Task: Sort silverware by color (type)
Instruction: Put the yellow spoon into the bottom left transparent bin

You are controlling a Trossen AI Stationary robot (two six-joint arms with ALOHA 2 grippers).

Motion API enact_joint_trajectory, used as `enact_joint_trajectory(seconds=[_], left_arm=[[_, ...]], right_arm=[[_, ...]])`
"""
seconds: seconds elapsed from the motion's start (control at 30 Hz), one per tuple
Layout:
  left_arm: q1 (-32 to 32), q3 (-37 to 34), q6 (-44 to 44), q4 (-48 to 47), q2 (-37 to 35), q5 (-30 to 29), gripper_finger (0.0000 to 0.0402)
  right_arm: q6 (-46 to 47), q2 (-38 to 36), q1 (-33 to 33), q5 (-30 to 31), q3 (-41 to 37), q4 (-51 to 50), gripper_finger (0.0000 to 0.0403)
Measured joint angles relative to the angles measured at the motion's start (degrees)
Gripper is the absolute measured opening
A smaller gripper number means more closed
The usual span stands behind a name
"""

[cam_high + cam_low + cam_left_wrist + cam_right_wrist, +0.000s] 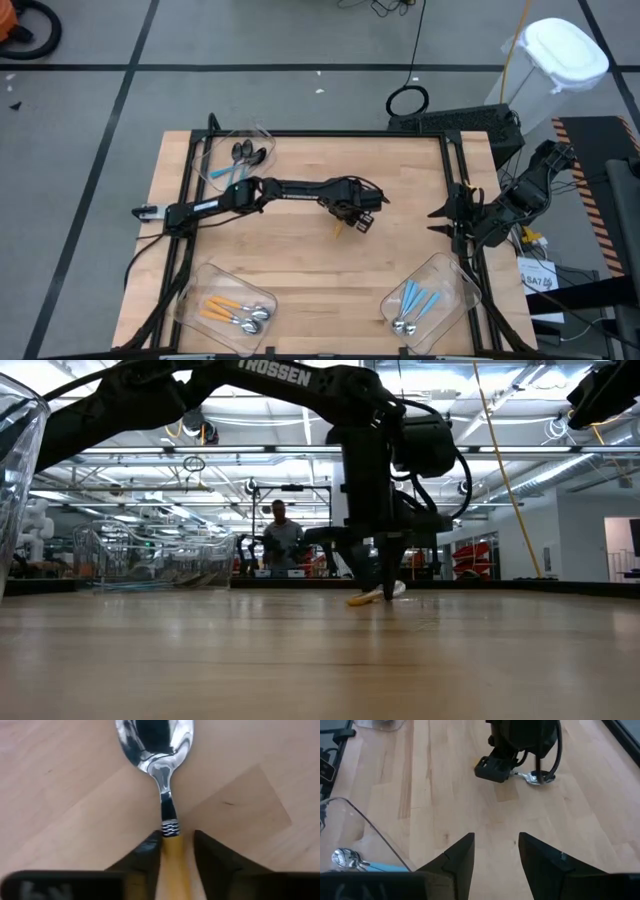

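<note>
At centre frame in the high view, the left end effector (352, 222) is down on the desk (300, 270) over a spoon (343, 228) with an orange handle. Its wrist view shows the two dark fingers (145, 857) set on either side of the orange handle (172, 865), hugging it closely; whether they are truly pinching it cannot be told. The spoon's silver bowl (152, 740) lies flat on the wood, beyond the fingertips. From desk height the spoon (375, 595) rests on the surface under the end effector (385, 585). Three clear bins sit on the desk: one at upper left (235, 155) holding blue-handled spoons (245, 155), one at lower left (225, 310) with orange-handled spoons (235, 312), and one at lower right (435, 300) with blue-handled spoons (412, 305). Over at the right edge of the desk, the right end effector (445, 215) hangs well away from the spoon, its fingers (457, 857) spread with nothing between them. A person (283, 540) stands in the room beyond the desk.
</note>
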Motion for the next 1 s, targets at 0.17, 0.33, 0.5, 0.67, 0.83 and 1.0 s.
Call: enact_joint_trajectory(seconds=[0.17, 0.33, 0.5, 0.67, 0.83, 1.0], left_arm=[[-0.14, -0.06, 2.60, 0.59, 0.07, -0.11, 0.0034], [0.02, -0.12, 3.59, 0.96, 0.07, -0.62, 0.0031], [-0.01, -0.19, 5.40, 1.50, -0.96, -1.06, 0.0031], [-0.56, -0.49, 7.70, 1.34, -2.52, -1.70, 0.0031], [-1.80, -0.41, 8.32, 1.09, -4.44, -1.02, 0.0031], [-3.87, -0.39, 8.65, 1.27, -4.53, 1.59, 0.0031]], right_arm=[[1.91, 0.00, 0.00, 0.00, 0.00, 0.00, 0.0150], [2.00, 0.00, 0.00, 0.00, 0.00, 0.25, 0.0150], [5.09, 0.00, 0.00, 0.00, 0.00, 0.97, 0.0150], [11.86, 0.00, 0.01, -2.02, 0.59, 1.85, 0.0150], [18.71, 0.02, 0.04, -6.69, 3.18, 1.67, 0.0150], [23.03, 0.05, 0.04, -6.84, 6.10, 1.79, 0.0150]])
